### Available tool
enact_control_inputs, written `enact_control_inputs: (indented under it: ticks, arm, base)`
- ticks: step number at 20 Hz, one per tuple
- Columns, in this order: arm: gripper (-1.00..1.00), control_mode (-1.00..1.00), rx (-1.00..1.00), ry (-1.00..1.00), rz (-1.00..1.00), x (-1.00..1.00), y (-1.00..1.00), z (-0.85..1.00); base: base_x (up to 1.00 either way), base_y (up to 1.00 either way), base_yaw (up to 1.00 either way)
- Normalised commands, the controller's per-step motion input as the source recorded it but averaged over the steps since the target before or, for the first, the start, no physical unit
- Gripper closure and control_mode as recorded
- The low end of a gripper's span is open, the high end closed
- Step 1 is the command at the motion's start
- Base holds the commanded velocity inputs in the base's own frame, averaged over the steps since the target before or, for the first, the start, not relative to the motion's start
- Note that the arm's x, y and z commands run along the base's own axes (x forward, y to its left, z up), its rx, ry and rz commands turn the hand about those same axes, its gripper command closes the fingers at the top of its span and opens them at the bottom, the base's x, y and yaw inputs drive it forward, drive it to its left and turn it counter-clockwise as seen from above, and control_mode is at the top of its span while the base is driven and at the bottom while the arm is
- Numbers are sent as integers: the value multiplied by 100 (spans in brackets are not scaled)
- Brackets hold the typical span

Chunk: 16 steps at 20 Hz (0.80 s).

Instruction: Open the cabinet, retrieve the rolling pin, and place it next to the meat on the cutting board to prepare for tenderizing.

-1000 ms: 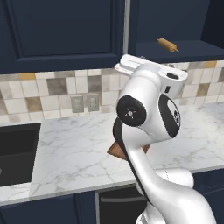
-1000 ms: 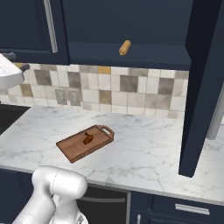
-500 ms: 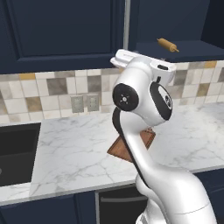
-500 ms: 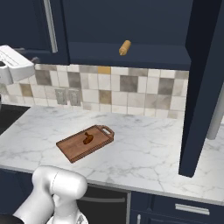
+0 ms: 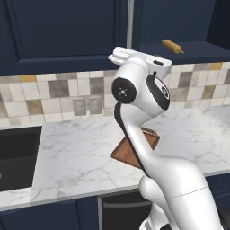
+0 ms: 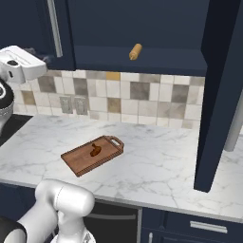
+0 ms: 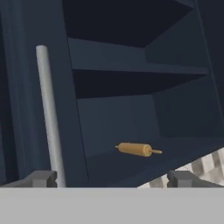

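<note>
We saw the gripper [image 7: 111, 178] with fingers spread wide, holding nothing, facing the open cabinet [image 7: 131, 87] where the rolling pin [image 7: 136, 149] lay on the bottom shelf

Both base views look forward and down from behind the arm, sharing the counter [image 5: 81, 152] and cabinet [image 6: 156, 28]. The hand view faces up into the cabinet, seemingly from fairly near.

The white arm rises from the base, bends at a dark-jointed elbow, and carries its wrist raised high and level. The claw [image 7: 111, 178] is spread to full width, nothing between its jaws; the two dark fingertips [image 7: 41, 178] stand well apart at the bottom of the hand view. In the right base view the hand body projects from the left edge.
</note>
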Motion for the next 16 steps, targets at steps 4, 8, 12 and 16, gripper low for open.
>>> enact_control_inputs:
  ticks: [4,8,12,16]
  arm:
    - [-100,-100,0,0,4,42,10,0]
    - [-100,-100,0,0,3,40,2,0]
    - [-100,-100,0,0,1,38,0,0]
    - [-100,-100,0,0,2,40,0,0]
  base:
    - [0,0,0]
    - [0,0,0]
    - [0,0,0]
    - [0,0,0]
